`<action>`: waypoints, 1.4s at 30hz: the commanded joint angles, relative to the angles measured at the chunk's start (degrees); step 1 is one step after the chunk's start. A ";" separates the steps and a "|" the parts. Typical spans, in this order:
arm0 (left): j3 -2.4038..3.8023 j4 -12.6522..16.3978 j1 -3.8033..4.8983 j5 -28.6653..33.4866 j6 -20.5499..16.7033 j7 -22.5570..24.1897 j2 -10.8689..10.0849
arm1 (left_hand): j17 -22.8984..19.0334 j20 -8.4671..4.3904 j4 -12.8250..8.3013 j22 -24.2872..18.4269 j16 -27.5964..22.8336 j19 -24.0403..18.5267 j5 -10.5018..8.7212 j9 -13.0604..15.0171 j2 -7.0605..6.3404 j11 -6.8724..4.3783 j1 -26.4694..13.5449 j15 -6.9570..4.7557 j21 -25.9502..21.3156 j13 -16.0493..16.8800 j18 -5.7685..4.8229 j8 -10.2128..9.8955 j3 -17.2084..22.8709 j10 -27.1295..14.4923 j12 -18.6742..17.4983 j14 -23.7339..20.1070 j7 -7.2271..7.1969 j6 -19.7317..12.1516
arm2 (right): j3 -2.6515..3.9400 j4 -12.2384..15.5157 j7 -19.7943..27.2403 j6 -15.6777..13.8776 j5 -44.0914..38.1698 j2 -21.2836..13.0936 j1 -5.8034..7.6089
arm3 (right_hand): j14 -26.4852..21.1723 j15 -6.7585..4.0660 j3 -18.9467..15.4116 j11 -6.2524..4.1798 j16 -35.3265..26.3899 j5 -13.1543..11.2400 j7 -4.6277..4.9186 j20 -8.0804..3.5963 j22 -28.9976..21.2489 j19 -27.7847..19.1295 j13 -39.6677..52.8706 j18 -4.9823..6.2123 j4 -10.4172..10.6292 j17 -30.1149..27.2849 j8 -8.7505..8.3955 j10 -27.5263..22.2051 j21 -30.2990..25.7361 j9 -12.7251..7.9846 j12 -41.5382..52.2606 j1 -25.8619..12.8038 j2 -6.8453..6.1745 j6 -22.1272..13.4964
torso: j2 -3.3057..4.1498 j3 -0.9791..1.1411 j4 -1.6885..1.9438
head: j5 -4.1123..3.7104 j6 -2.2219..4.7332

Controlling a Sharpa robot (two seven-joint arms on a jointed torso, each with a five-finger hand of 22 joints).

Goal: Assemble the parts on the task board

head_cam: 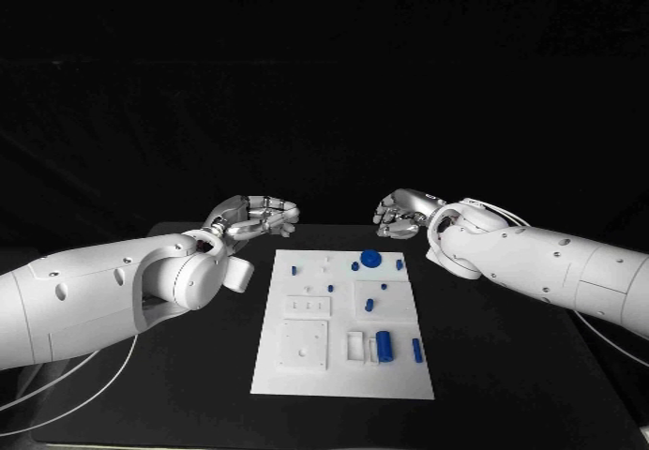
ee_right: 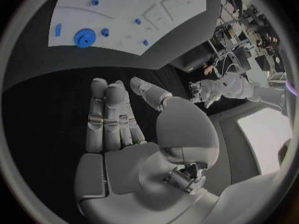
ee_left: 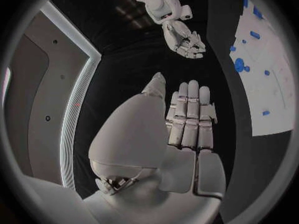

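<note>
One table, one board, its parts and two hands make up our count, listed near to far in the head view.

Item 1, table (head_cam: pixel 541 394): black, its bare near strip lying in front of the board. We see wide bare margins to the left and right of the board as well.

Item 2, board (head_cam: pixel 345 375): white, lying flat mid-table, its long sides running away from us. We read no writing or label on it; any marks are too small to make out.

Item 3, parts: at the near end a blue cylinder (head_cam: pixel 384 346) stands beside a slimmer blue piece (head_cam: pixel 416 350). At mid-board we log a small blue peg (head_cam: pixel 369 305). At the far end sits a round blue gear (head_cam: pixel 369 256), with smaller blue pegs close by it.

Item 4, left hand (head_cam: pixel 254 216): past the far left corner of the board, above the table, well apart from every part. Its wrist view shows the fingers (ee_left: pixel 190 117) straight and side by side, palm bare, nothing held.

Item 5, right hand (head_cam: pixel 403 214): past the far right corner of the board, likewise apart from the parts. Its fingers (ee_right: pixel 106 117) are curled and close together, thumb angled off, nothing held.

Between the two hands we note a bare stretch of table beyond the board's far edge.
</note>
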 commanded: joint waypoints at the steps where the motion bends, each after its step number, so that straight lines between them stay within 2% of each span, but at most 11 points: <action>1: 0.05 0.65 0.10 0.21 -0.16 0.86 -0.04 | 0.06 -0.28 -0.05 -0.05 -0.15 -0.26 0.36 0.10 -0.02 0.34 0.19 0.43 -0.28 -0.04 -0.74 -0.23 -0.43 0.17 -0.28 0.14 0.14 0.38 | 0.04 -0.93 -3.10 -0.21 -7.60 0.76 -0.16 | -0.41 0.10 0.54 0.09 0.49 -0.44 -0.14 -0.45 1.19 0.16 0.17 1.17 0.04 0.17 -0.32 0.41 0.39 0.01 -0.30 -0.06 -0.61 0.54 | 1.20 -0.13 0.64 | -0.26 0.67; 4: 0.06 1.32 0.10 0.65 -0.43 1.05 -0.34 | 0.09 -0.31 -0.06 -0.07 -0.19 -0.23 0.53 0.14 -0.12 0.35 0.09 0.41 -0.27 -0.03 -0.74 -0.30 -0.57 0.26 -0.36 0.21 0.15 0.44 | 0.05 -1.77 -3.88 -0.12 -8.81 1.54 -0.27 | -0.32 0.04 1.14 0.02 0.82 0.73 -0.38 -0.55 1.22 0.29 0.37 1.17 0.07 0.32 -0.18 0.68 0.75 0.19 -0.58 -0.04 -0.59 1.27 | 1.66 -0.14 0.86 | -0.48 1.53; 9: 0.06 2.39 0.41 0.66 -0.44 1.12 -0.75 | 0.10 -0.31 -0.05 -0.08 -0.24 -0.23 0.56 0.16 -0.21 0.35 -0.01 0.41 -0.27 -0.02 -0.75 -0.35 -0.69 0.29 -0.43 0.22 0.13 0.46 | 0.06 -3.49 -5.06 0.67 -11.60 3.05 -0.62 | -0.27 0.06 1.23 0.04 0.95 0.93 -0.44 -0.63 1.23 0.44 0.37 1.17 0.01 0.38 -0.16 0.55 0.95 0.23 -0.85 -0.08 -0.56 1.51 | 2.44 -0.28 1.28 | -0.78 2.23; 13: 0.07 3.54 0.83 1.32 -0.60 1.04 -1.28 | 0.11 -0.31 -0.04 -0.10 -0.30 -0.23 0.58 0.19 -0.28 0.35 -0.12 0.41 -0.27 -0.02 -0.76 -0.42 -0.82 0.32 -0.53 0.23 0.10 0.50 | 0.07 -4.56 -5.63 0.76 -13.65 4.25 -0.92 | -0.04 0.87 1.12 0.94 1.73 -0.93 -0.34 -1.08 1.20 1.17 -0.60 1.17 -0.30 0.72 -0.67 -2.22 1.78 0.05 -3.27 -0.27 -1.02 1.43 | 3.19 -0.38 1.59 | -0.82 2.71; 16: 0.08 4.66 0.98 2.77 -0.73 0.90 -1.80 | 0.19 -0.36 0.02 -0.19 -0.57 -0.14 -0.64 0.35 -0.28 0.36 -1.57 0.39 -0.26 0.01 -0.77 -0.81 -1.48 0.51 -1.01 0.37 0.09 0.65 | 0.07 -5.15 -5.78 0.58 -14.76 5.12 -1.13 | 0.13 1.71 1.22 1.80 2.28 -3.17 -0.03 -1.25 1.17 1.33 -1.39 1.17 -0.31 0.92 -1.32 -4.18 2.10 -0.29 -4.89 0.01 -1.63 0.79 | 3.68 -0.44 1.72 | -0.85 3.00; 19: 0.10 5.40 1.20 2.77 -0.74 0.93 -2.14 | 0.21 -0.37 0.00 -0.21 -0.66 -0.14 -0.82 0.38 -0.44 0.42 -1.77 0.39 -0.26 0.00 -0.77 -0.93 -1.60 0.46 -1.18 0.37 0.09 0.65 | 0.06 -5.23 -6.05 0.54 -15.40 5.58 -1.39 | 0.58 2.26 1.34 2.35 3.30 -4.62 0.00 -1.41 1.23 1.95 -2.04 1.17 -0.09 1.30 -1.84 -5.23 2.77 -0.59 -6.00 0.39 -2.56 0.36 | 4.17 -0.52 1.82 | -1.02 3.12; 24: 0.10 5.73 1.40 2.76 -0.90 0.85 -2.29 | 0.21 -0.37 -0.02 -0.24 -0.76 -0.17 -0.81 0.40 -0.52 0.46 -1.82 0.41 -0.28 -0.03 -0.77 -1.04 -1.64 0.36 -1.35 0.33 0.07 0.61 | 0.05 -5.65 -6.47 0.97 -16.80 6.32 -1.89 | 1.41 2.72 1.23 2.83 6.58 -5.55 -0.16 -2.06 1.34 3.94 -3.01 1.17 0.58 2.59 -2.50 -5.75 5.28 -1.03 -7.21 0.84 -3.58 -0.08 | 5.25 -0.71 2.06 | -1.13 3.45; 26: 0.10 5.86 1.41 2.76 -0.92 0.82 -2.30 | 0.22 -0.37 -0.03 -0.24 -0.78 -0.18 -0.79 0.41 -0.53 0.47 -1.81 0.41 -0.29 -0.04 -0.77 -1.07 -1.64 0.33 -1.40 0.32 0.07 0.61 | 0.05 -5.99 -6.39 1.20 -16.80 6.53 -2.12 | 1.27 2.82 1.19 2.91 7.16 -5.73 -0.22 -2.26 1.34 4.31 -3.25 1.17 0.72 2.71 -2.62 -5.84 5.91 -1.11 -7.48 0.95 -3.77 -0.15 | 5.54 -0.71 2.09 | -1.14 3.39; 32: 0.11 5.95 1.43 2.94 -0.67 0.88 -2.04 | 0.29 -0.34 0.03 -0.30 -0.96 -0.19 -1.09 0.53 -0.47 0.61 -2.54 0.43 -0.29 -0.03 -0.79 -1.31 -1.78 0.32 -1.76 0.40 0.12 0.69 | 0.05 -6.56 -6.39 0.59 -16.96 6.75 -2.52 | 0.98 2.97 1.27 3.07 7.78 -5.70 -0.20 -2.42 1.26 4.28 -3.65 1.17 0.88 2.66 -2.69 -6.13 6.46 -1.18 -7.94 1.09 -3.84 -0.06 | 6.69 -0.81 2.32 | -1.37 3.86; 35: 0.11 5.53 1.43 2.94 -0.46 0.84 -1.72 | 0.32 -0.34 0.02 -0.32 -1.03 -0.21 -1.25 0.59 -0.36 0.62 -2.79 0.44 -0.30 -0.02 -0.80 -1.36 -1.79 0.36 -1.88 0.41 0.01 0.80 | 0.03 -6.77 -6.54 0.58 -18.06 7.05 -2.98 | 0.73 3.08 1.30 3.19 7.93 -5.69 -0.11 -2.43 1.19 4.09 -3.87 1.17 1.02 2.54 -2.73 -6.36 6.55 -1.22 -8.16 1.02 -3.93 -0.03 | 7.43 -0.83 2.41 | -1.62 4.62; 42: 0.09 4.44 1.41 3.16 -0.36 0.77 -1.00 | 0.37 -0.35 -0.01 -0.35 -1.15 -0.23 -1.14 0.74 -0.20 0.42 -2.80 0.42 -0.30 0.03 -0.77 -1.36 -1.69 0.52 -2.01 0.44 -0.37 1.10 | -0.03 -7.87 -7.23 -0.63 -20.36 7.92 -3.40 | 0.56 3.20 1.44 3.30 8.12 -5.81 -0.20 -2.45 1.13 3.96 -4.11 1.17 1.19 2.38 -2.81 -6.61 6.65 -1.27 -8.33 1.08 -4.07 -0.07 | 8.34 -0.80 2.30 | -1.36 5.45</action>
